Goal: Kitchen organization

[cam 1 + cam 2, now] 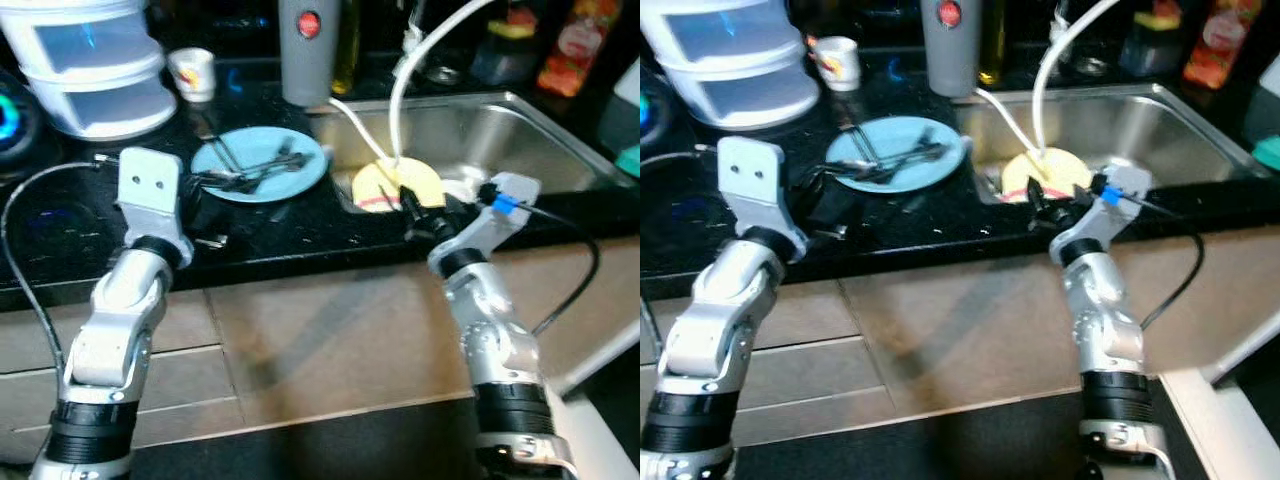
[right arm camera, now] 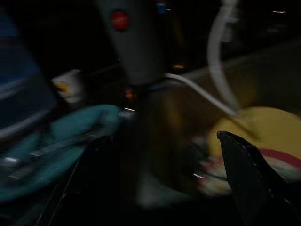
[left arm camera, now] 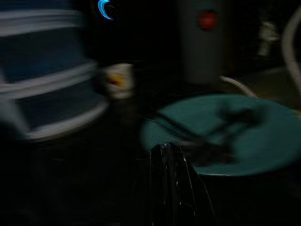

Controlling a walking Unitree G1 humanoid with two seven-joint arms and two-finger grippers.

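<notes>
On the far left of the black bench (image 1: 300, 235), a stack of white plastic tubs (image 1: 90, 60) is standing, with a small printed cup (image 1: 192, 72) beside it. The left pincer (image 1: 205, 205) is hovering just left of the round pale-blue plate (image 1: 300, 170) carrying dark cutlery (image 1: 255, 165); whether its fingers are parted cannot be told. The plate is probably stiff, slippery and breakable, best taken by its near rim, the loose cutlery likely sliding. Right of it, a yellow plate (image 1: 425, 185) is lying in the steel sink (image 1: 520, 140); the right pincer (image 1: 412, 212), fingers spread, is hovering just short of its near edge.
</notes>
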